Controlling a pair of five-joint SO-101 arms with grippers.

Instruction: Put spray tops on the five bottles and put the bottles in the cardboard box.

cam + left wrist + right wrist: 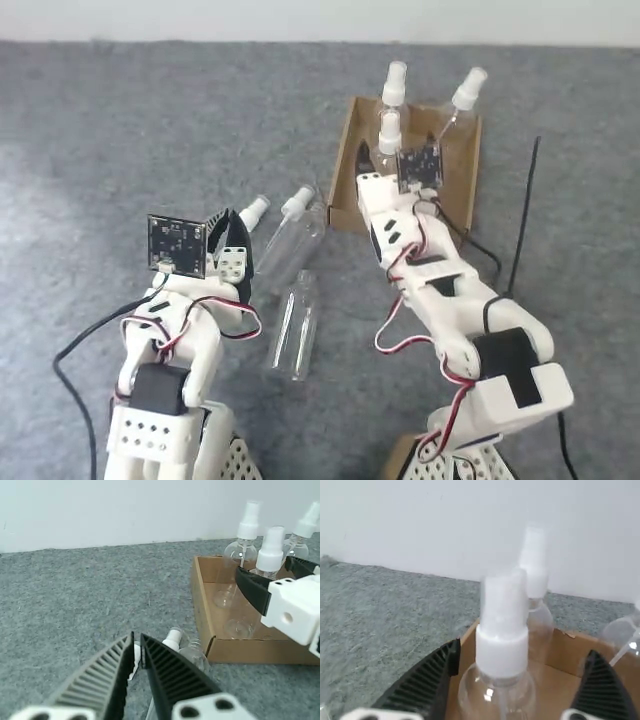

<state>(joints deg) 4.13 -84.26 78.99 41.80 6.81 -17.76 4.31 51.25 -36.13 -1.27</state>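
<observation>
Three clear bottles with white spray tops stand upright in the cardboard box (462, 175): two at the back (395, 85) (466, 92) and one in front (389, 132). My right gripper (395, 152) is open, its fingers on either side of the front bottle (497, 680) without touching it. On the carpet lie a capped bottle (293, 238) and an uncapped bottle (295, 325). My left gripper (137, 639) is fully closed, and a spray top (256, 210) shows near its tips, not held.
The box (240, 651) lies on grey carpet to the right of the lying bottles. Black cables (525, 215) trail beside the right arm. A white wall runs along the back. Open carpet stretches to the left and far left.
</observation>
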